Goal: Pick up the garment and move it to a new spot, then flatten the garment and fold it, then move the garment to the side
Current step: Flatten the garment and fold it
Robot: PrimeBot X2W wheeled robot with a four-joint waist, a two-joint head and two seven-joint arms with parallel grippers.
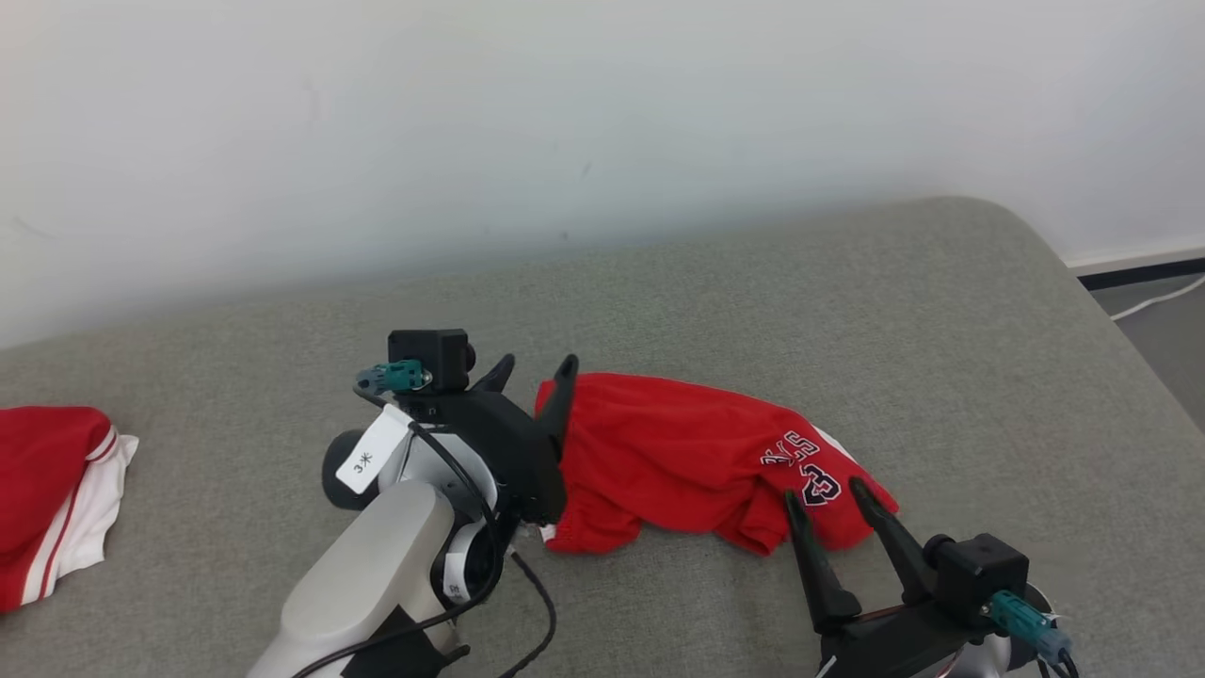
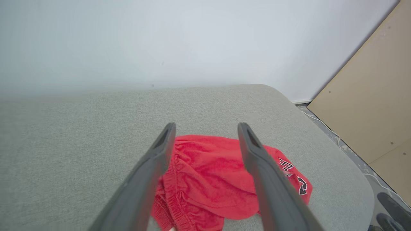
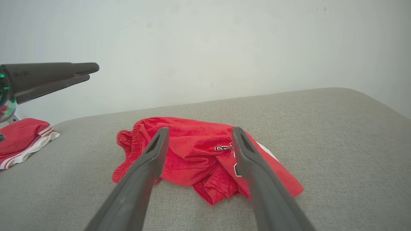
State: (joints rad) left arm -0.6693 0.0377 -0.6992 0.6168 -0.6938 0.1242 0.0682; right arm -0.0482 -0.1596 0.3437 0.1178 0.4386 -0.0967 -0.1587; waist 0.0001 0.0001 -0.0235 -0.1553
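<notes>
A crumpled red garment (image 1: 678, 457) with dark and white lettering lies in a heap in the middle of the grey cushion (image 1: 753, 292). My left gripper (image 1: 537, 367) hangs open above the garment's left, elastic-edged end (image 2: 205, 173), nothing between its fingers. My right gripper (image 1: 826, 488) is open at the garment's right end, its fingertips just over the lettered part (image 3: 199, 154). In the right wrist view the left gripper's fingers (image 3: 80, 72) show from the side at the upper left.
A second red and white garment (image 1: 52, 494) lies at the cushion's far left edge. A white wall (image 1: 565, 113) backs the cushion. The cushion's right edge drops to a grey floor (image 1: 1163, 330) with a white cable; a tan board (image 2: 369, 96) stands there.
</notes>
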